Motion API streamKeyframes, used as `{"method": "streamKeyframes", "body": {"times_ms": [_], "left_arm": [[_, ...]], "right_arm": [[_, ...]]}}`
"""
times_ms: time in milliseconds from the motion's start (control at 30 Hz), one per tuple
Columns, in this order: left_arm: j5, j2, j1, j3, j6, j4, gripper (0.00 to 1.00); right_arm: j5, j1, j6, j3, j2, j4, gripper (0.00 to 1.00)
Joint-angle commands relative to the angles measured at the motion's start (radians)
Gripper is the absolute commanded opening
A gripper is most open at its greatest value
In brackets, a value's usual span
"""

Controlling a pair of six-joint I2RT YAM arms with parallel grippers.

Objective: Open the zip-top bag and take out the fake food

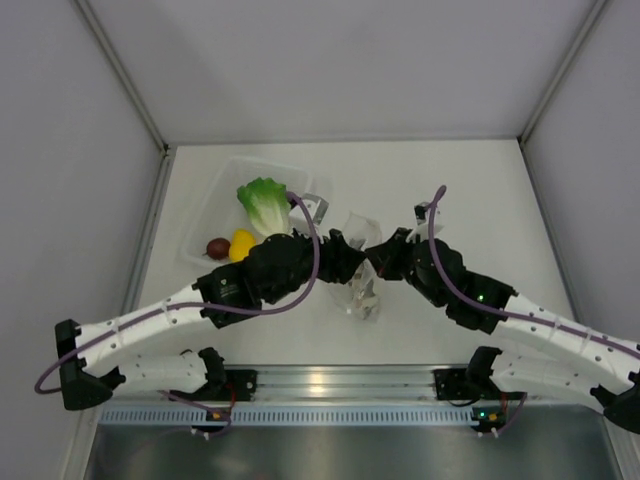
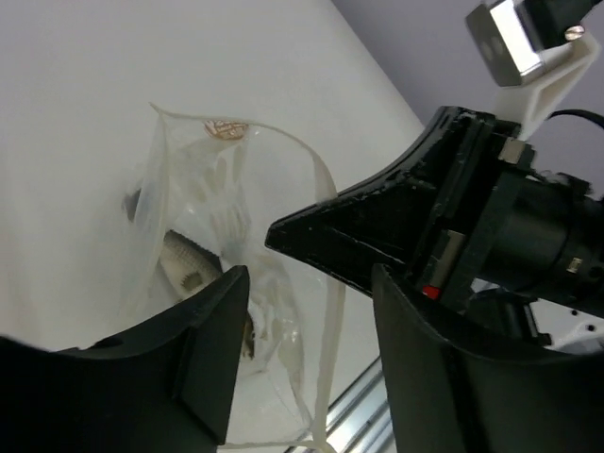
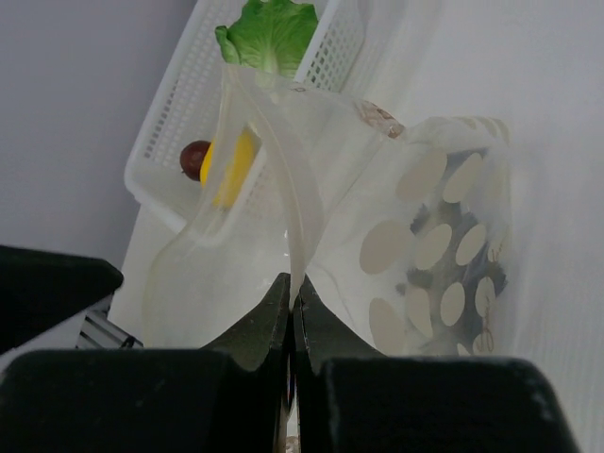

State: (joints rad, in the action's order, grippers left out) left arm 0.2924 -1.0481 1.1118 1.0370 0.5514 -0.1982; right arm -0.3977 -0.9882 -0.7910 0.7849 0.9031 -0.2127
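Clamped shut, the right gripper (image 3: 291, 288) pinches the zip-top bag (image 3: 425, 245) by a whitish rim strip. Its black fingers sit flush together, and the film rises from between them. Right arm: reaches from the near right corner of the table (image 1: 480, 200), elbow low, wrist angled inward toward the middle.

Opposite, the left gripper (image 2: 310, 283): jaws apart, with blunt black fingers straddling the other side of the bag mouth. Film and rim strip lie between them, and the fingers are not closed on either. Left arm: stretched from the near left corner, wrist meeting the right one nose to nose.

Bag proper: floppy clear film, crinkled, one face printed with rows of white oval dots, mouth parted. It stands near the middle of the table, just right of the basket (image 3: 179, 109).

Contents: whitish-brown piece (image 2: 184, 264), elongated and speckled, low inside the bag.

Basket proper: white latticed plastic, rectangular, toward the far left corner. It holds:
- lettuce leaf (image 3: 269, 33), ruffled green
- dark red round fruit (image 3: 195, 156)
- yellow piece (image 3: 231, 165), smooth, beside the fruit

Along the near edge: metal rail (image 1: 320, 385).
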Motion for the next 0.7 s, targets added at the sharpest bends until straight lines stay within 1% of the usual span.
{"method": "streamKeyframes", "body": {"times_ms": [0, 67, 100, 133, 167, 200, 300, 433, 533, 633, 667], "left_arm": [[0.157, -0.067, 0.032, 0.044, -0.001, -0.046, 0.56], [0.172, -0.125, 0.045, 0.055, 0.021, -0.044, 0.35], [0.182, -0.147, 0.045, 0.061, 0.028, -0.044, 0.23], [0.186, -0.189, 0.046, 0.064, 0.041, -0.044, 0.20], [0.221, -0.208, 0.046, 0.072, 0.048, -0.044, 0.18], [0.237, -0.223, 0.045, 0.072, 0.057, -0.043, 0.13], [0.275, -0.265, 0.046, 0.077, 0.082, -0.043, 0.03], [0.304, -0.351, 0.045, 0.084, 0.117, -0.043, 0.04], [0.306, -0.444, 0.042, 0.110, 0.160, -0.041, 0.04], [0.262, -0.538, 0.033, 0.170, 0.192, -0.041, 0.04], [0.246, -0.564, 0.033, 0.190, 0.188, -0.041, 0.07]], "right_arm": [[-0.033, -0.017, -0.039, -0.021, -0.027, 0.124, 0.00], [-0.055, -0.021, -0.056, -0.044, -0.049, 0.144, 0.00], [-0.062, -0.024, -0.062, -0.065, -0.058, 0.147, 0.00], [-0.066, -0.024, -0.068, -0.076, -0.062, 0.163, 0.00], [-0.064, -0.026, -0.068, -0.093, -0.066, 0.168, 0.00], [-0.063, -0.026, -0.071, -0.099, -0.072, 0.170, 0.00], [-0.064, -0.030, -0.074, -0.118, -0.087, 0.170, 0.00], [-0.095, -0.030, -0.077, -0.148, -0.138, 0.164, 0.00], [-0.160, -0.026, -0.067, -0.153, -0.164, 0.077, 0.00], [-0.210, 0.000, -0.053, -0.160, -0.196, -0.003, 0.00], [-0.213, 0.009, -0.051, -0.176, -0.205, -0.017, 0.00]]}}
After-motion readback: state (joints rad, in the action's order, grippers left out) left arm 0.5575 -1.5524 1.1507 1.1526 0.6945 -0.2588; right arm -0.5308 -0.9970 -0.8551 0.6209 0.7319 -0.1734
